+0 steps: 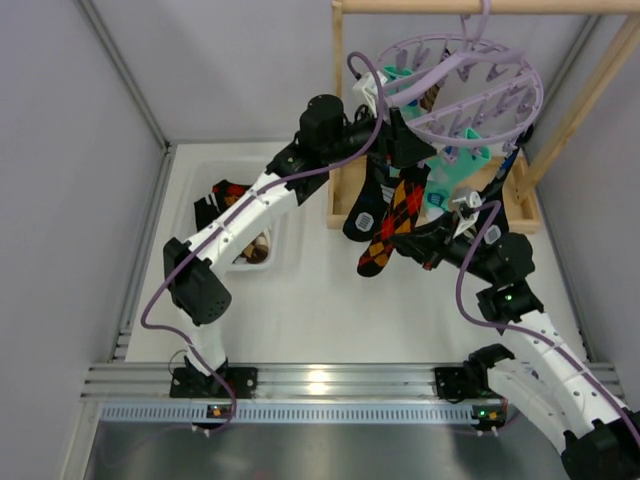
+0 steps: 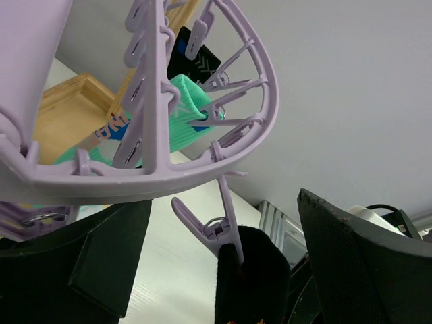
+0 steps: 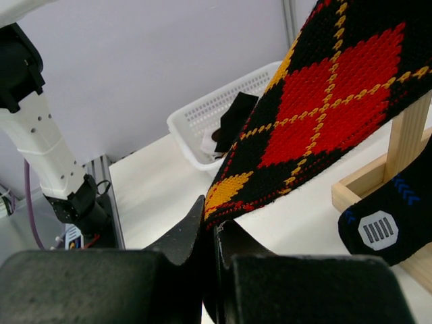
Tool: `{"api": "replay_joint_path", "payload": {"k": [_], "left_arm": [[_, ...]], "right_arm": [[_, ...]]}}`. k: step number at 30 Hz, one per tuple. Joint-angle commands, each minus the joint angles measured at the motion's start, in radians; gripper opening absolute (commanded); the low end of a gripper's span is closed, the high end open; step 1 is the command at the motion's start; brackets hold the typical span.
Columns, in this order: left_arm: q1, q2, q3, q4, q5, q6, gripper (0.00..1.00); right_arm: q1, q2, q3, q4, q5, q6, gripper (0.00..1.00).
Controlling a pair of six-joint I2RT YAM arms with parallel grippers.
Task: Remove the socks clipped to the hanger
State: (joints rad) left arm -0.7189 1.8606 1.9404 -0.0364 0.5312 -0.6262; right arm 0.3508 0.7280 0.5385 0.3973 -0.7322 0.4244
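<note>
The pale-purple hanger [image 1: 470, 85] hangs by its hook from the wooden rack bar. A black argyle sock [image 1: 395, 225], a mint-green sock [image 1: 455, 175] and a dark sock with blue patches [image 1: 362, 215] hang from its clips. My left gripper [image 1: 403, 135] is open under the ring [image 2: 202, 169]. Its fingers [image 2: 364, 263] stand on either side of a clip [image 2: 219, 229] that grips a black sock top [image 2: 253, 277]. My right gripper [image 3: 214, 226] is shut on the edge of the argyle sock [image 3: 324, 88], which stretches up and to the right.
A white basket [image 1: 285, 250] at the left holds other socks; it also shows in the right wrist view [image 3: 196, 118]. The wooden rack base [image 1: 520, 215] and slanted post [image 1: 580, 100] stand at the right. Grey walls enclose the table.
</note>
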Motion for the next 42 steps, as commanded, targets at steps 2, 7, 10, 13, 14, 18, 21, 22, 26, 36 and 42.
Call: {"api": "replay_joint_path", "payload": {"k": [2,7,10,13,14,18,21,22,26,36,42], "left_arm": [[-0.002,0.011,0.022,0.075,-0.01,0.019,0.9],[-0.002,0.041,0.045,0.095,-0.004,0.014,0.76],[-0.002,0.064,0.072,0.101,-0.002,0.01,0.7],[-0.002,0.089,0.098,0.102,-0.005,0.006,0.62],[-0.002,0.098,0.106,0.102,-0.007,0.005,0.59],[-0.001,0.118,0.127,0.102,-0.022,0.002,0.35],[0.001,0.118,0.129,0.102,-0.033,-0.003,0.21],[0.001,0.118,0.127,0.102,-0.034,-0.001,0.18],[0.003,0.106,0.105,0.101,-0.037,0.006,0.29],[0.003,-0.168,-0.284,0.098,-0.209,0.098,0.98],[0.006,-0.484,-0.523,-0.196,-0.672,0.158,0.98]], "right_arm": [[0.008,-0.007,0.011,0.061,-0.064,0.023,0.0],[0.008,0.001,0.003,0.098,-0.078,0.033,0.0],[0.01,0.004,-0.002,0.106,-0.088,0.033,0.0],[0.008,0.001,-0.009,0.112,-0.09,0.03,0.0],[0.008,-0.001,-0.011,0.11,-0.09,0.028,0.0],[0.01,-0.006,-0.018,0.109,-0.09,0.024,0.0],[0.008,-0.009,-0.031,0.094,-0.084,0.016,0.0],[0.01,-0.015,-0.04,0.092,-0.078,0.013,0.0],[0.008,-0.039,-0.069,0.058,-0.055,0.011,0.0],[0.01,-0.139,-0.061,-0.175,0.102,-0.065,0.0],[0.01,-0.109,-0.043,-0.245,0.197,-0.055,0.0]]}}
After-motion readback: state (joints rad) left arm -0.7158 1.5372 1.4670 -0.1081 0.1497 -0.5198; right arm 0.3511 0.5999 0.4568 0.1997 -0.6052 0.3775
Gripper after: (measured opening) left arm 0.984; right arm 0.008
